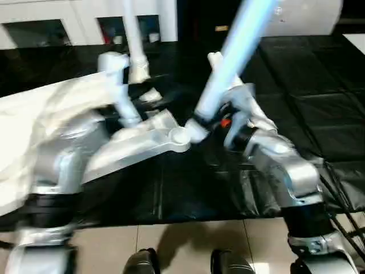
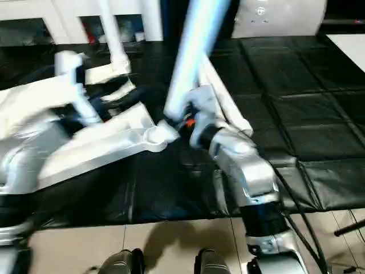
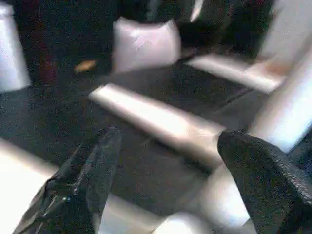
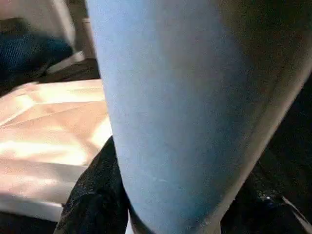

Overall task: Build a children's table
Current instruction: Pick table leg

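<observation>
White tapered round plastic leg [image 1: 236, 51] clenched in right gripper [image 1: 199, 121], tilted upward over black mat [image 1: 319, 103]; left gripper [image 3: 165, 165] spread wide, empty, above ribbed white tabletop [image 1: 34, 125].

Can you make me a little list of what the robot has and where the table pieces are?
right gripper: shut on a long white leg that slants up and away
left gripper: open, holding nothing
tabletop: white, lying on the robot's left side on the black mat
another leg: stands upright at the far side of the tabletop
one more white leg: lying on the mat ahead of the left gripper
background: white cabinet with glass doors
</observation>
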You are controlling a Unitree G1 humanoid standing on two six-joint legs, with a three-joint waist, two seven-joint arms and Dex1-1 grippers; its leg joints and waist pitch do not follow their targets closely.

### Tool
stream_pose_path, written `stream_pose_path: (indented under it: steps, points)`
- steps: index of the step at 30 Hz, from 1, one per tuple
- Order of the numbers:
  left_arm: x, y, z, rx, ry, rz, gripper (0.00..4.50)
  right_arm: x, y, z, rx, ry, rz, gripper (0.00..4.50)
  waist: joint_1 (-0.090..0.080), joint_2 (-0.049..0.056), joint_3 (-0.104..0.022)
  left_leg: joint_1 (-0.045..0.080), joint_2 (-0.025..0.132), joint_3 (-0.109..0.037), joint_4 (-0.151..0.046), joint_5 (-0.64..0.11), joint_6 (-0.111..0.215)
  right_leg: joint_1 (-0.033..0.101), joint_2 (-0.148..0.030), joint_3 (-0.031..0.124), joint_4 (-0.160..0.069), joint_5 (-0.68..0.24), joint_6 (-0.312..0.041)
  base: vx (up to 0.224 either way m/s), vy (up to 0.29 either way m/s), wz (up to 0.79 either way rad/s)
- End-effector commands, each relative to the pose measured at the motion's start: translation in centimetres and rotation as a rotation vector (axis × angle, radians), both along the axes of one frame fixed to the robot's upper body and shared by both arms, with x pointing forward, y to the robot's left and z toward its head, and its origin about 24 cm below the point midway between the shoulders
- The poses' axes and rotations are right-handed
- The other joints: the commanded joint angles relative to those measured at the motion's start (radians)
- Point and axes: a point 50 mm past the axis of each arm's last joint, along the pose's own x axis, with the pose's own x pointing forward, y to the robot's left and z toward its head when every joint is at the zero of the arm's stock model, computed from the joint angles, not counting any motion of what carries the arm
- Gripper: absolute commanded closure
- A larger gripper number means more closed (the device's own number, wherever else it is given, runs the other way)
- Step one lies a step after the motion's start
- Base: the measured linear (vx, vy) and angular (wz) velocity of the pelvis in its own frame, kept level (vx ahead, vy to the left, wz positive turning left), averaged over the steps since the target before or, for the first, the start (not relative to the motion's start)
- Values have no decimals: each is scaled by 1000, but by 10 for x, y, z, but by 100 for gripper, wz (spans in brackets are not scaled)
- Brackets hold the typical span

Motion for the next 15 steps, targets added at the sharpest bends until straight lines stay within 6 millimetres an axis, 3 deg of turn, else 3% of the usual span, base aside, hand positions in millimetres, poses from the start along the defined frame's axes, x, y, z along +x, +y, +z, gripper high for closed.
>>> stream_pose_path:
  steps: [1, 2, 3, 4, 5, 8, 9, 10, 12, 13, 15]
  points:
    - [-3, 1, -20, 75, 37, 62, 68, -7, 4, 4, 16, -2, 9, 259, -1, 5, -110, 26, 0, -2, -55, -203, -23, 61, -37, 19, -65, -183, -171, 0, 0, 0]
    - [-5, -1, -24, 66, 47, 57, 68, -8, 5, 5, 21, -6, 23, 259, 0, 8, -111, 26, 0, -2, -55, -200, -21, 61, -38, 19, -63, -179, -176, 0, 0, 0]
    - [-6, -2, -26, 58, 53, 50, 68, -9, 5, 7, 23, -9, 33, 259, 1, -7, -105, 24, 0, 1, -57, -202, -13, 58, -38, 21, -66, -190, -179, 0, 0, 0]
    - [-7, -3, -28, 59, 58, 40, 68, -9, 6, 7, 22, -11, 38, 259, 2, 0, -103, 27, 0, 2, -57, -215, -12, 54, -40, 21, -69, -223, -180, 0, 0, 0]
    - [-7, -4, -33, 95, 63, 30, 68, -10, 6, 7, 21, -13, 41, 259, 0, -23, -96, 26, 1, 5, -60, -230, -5, 49, -39, 23, -79, -253, -170, 0, 0, 0]
    - [-10, -9, -48, 234, 75, -66, 85, -10, 6, 4, 10, 1, 56, 259, 0, -17, -87, 32, 2, -1, -68, -288, -22, 40, -44, 25, -86, -407, -106, 0, 0, 0]
    - [-11, -9, -53, 257, 90, -101, 96, -11, 6, 2, 7, 8, 62, 259, -2, -26, -80, 31, 2, 0, -71, -299, -23, 36, -43, 26, -93, -427, -94, 0, 0, 0]
    - [-12, -9, -58, 284, 103, -151, 103, -12, 6, 0, -1, 15, 72, 259, -1, -27, -83, 33, 1, -3, -72, -310, -30, 36, -45, 26, -93, -450, -82, 0, 0, 0]
    - [-11, -6, -62, 313, 132, -186, 103, -13, 4, -1, -10, 20, 78, 259, -2, -26, -77, 33, 0, -3, -74, -321, -34, 30, -44, 28, -95, -460, -71, 0, 0, 0]
    - [-11, -5, -62, 322, 134, -197, 129, -13, 4, -1, -11, 21, 80, 259, -3, -25, -76, 33, 1, -4, -76, -326, -39, 30, -45, 28, -93, -449, -76, 0, 0, 0]
    - [-9, -3, -62, 332, 135, -203, 129, -13, 3, 0, -13, 21, 82, 259, -3, -28, -77, 33, 2, -5, -77, -329, -41, 32, -46, 27, -90, -424, -86, 0, 0, 0]
